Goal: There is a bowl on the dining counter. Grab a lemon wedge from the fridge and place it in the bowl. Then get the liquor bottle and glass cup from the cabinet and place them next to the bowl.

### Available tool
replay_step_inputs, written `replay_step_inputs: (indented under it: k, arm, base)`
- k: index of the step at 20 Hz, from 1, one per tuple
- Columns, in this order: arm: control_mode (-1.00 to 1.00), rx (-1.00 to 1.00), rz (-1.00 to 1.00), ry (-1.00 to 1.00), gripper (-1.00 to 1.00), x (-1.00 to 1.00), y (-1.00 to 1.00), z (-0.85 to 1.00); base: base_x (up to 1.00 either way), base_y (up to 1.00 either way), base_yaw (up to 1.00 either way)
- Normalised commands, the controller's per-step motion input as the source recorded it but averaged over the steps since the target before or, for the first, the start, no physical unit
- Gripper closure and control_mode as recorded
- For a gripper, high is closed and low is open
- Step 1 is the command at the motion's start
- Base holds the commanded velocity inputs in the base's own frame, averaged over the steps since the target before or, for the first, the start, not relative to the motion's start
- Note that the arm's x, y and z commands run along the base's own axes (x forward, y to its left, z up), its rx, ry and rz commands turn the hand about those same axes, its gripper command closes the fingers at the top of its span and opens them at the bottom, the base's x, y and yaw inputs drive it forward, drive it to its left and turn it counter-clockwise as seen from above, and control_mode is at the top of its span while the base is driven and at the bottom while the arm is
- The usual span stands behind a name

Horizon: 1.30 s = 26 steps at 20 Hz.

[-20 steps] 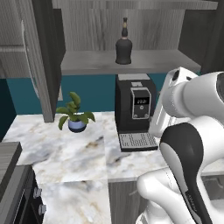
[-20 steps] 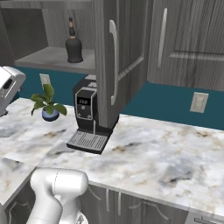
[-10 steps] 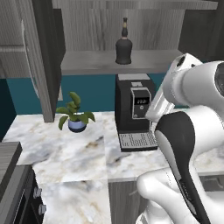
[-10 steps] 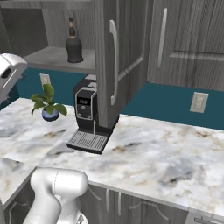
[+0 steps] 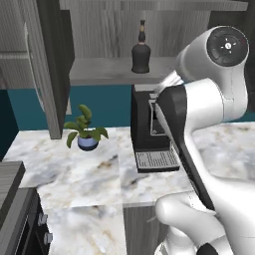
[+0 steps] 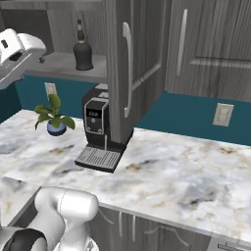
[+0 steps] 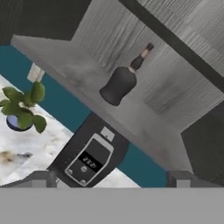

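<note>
liquor bottle (image 7: pixel 121 81) stands upright on the open cabinet shelf (image 7: pixel 144 122); gripper (image 7: pixel 111 178) spread wide (holding nothing).

Open shelf, one bottle on it

The bottle (image 5: pixel 141 49) stands alone on the cabinet shelf (image 5: pixel 99 73), bare board either side. The open door (image 6: pixel 122 73) flanks one side; the coffee machine (image 6: pixel 98 131) sits below the shelf, the potted plant (image 5: pixel 85 128) apart on the counter (image 6: pixel 186 171).

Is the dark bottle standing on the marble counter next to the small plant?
No, the bottle stands upright on the open cabinet shelf, above the coffee machine.
</note>
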Motion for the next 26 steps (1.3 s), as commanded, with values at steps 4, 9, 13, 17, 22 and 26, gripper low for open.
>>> replay_step_inputs:
  k: [4,9,13,17,22,26]
  arm:
    - [-1.0,0.34,-0.2,0.0,-1.0,0.29,-0.34,0.06]
    - [-1.0,0.36,-0.18,0.0,-1.0,0.57,-0.02,0.09]
    - [-1.0,0.33,-0.14,0.0,-1.0,0.71,0.0,0.18]
    - [-1.0,0.3,-0.01,0.0,-1.0,0.63,0.0,0.21]
    - [-1.0,0.09,0.07,-0.05,-1.0,0.63,-0.01,-0.02]
    - [-1.0,0.0,0.09,-0.03,-1.0,0.53,0.0,-0.2]
  base:
    - [0.0,0.0,0.0]
    - [0.0,0.0,0.0]
    - [0.0,0.0,0.0]
    - [0.0,0.0,0.0]
    - [0.0,0.0,0.0]
    - [0.0,0.0,0.0]
